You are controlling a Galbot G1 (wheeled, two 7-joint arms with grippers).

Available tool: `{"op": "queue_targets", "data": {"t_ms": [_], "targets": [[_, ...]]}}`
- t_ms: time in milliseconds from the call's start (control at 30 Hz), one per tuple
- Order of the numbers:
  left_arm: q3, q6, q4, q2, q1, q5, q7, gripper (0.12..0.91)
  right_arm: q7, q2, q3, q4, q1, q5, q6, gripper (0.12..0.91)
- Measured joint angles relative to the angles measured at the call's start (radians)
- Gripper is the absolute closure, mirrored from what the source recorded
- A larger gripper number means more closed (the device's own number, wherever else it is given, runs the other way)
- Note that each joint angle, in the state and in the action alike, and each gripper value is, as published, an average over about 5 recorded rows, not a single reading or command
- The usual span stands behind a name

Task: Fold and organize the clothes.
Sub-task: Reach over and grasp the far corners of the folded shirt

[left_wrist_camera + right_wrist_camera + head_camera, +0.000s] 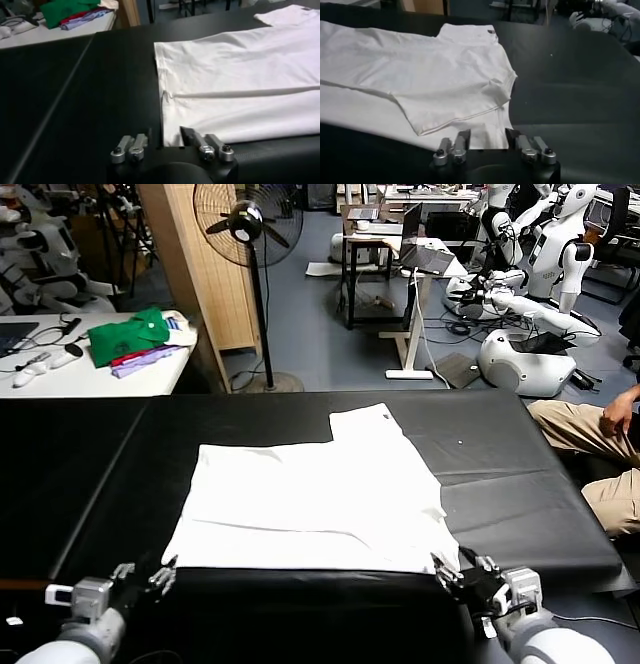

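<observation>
Black padded table (90, 454) fills the work area; behind it, at about 11 o'clock, a white side table (60, 374) carries green and purple folded garments (130, 339), with a standing fan (248, 224) at 12 o'clock. White T-shirt (310, 504) lies flat mid-table, plain side up, one sleeve folded in over the body, another sticking out toward 1 o'clock. Left gripper (143, 577) sits at the near hem corner, 7 o'clock of the shirt, jaws spread wide and empty; the wrist view shows the corner just beside one finger. Right gripper (466, 575) sits at the opposite near corner, 5 o'clock, jaws likewise wide, nothing held. Judgement: fabric is light, limp, prone to wrinkle and drag; best pinched at the hem corners or along a folded edge, both sides together, so the layers don't slip apart.
</observation>
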Motion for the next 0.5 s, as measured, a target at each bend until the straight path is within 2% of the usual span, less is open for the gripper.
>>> {"op": "queue_targets", "data": {"t_ms": [100,200,333,500], "targets": [[-0.003,-0.007,0.006,0.016,-0.068,-0.051,0.004,0.237,0.001,-0.003,-0.028,-0.069,0.128,0.006,0.01,0.227],[0.028,0.0,0.054,0.035,-0.195,-0.099,-0.011,0.233,0.001,-0.001,-0.095,-0.179,0.292,0.007,0.042,0.227],[0.105,0.009,0.152,0.063,-0.397,-0.144,-0.027,0.232,0.008,0.008,-0.212,-0.352,0.513,0.007,0.093,0.227],[0.222,0.013,0.295,0.086,-0.611,-0.175,-0.028,0.232,0.029,0.036,-0.358,-0.582,0.74,0.0,0.141,0.227]]}}
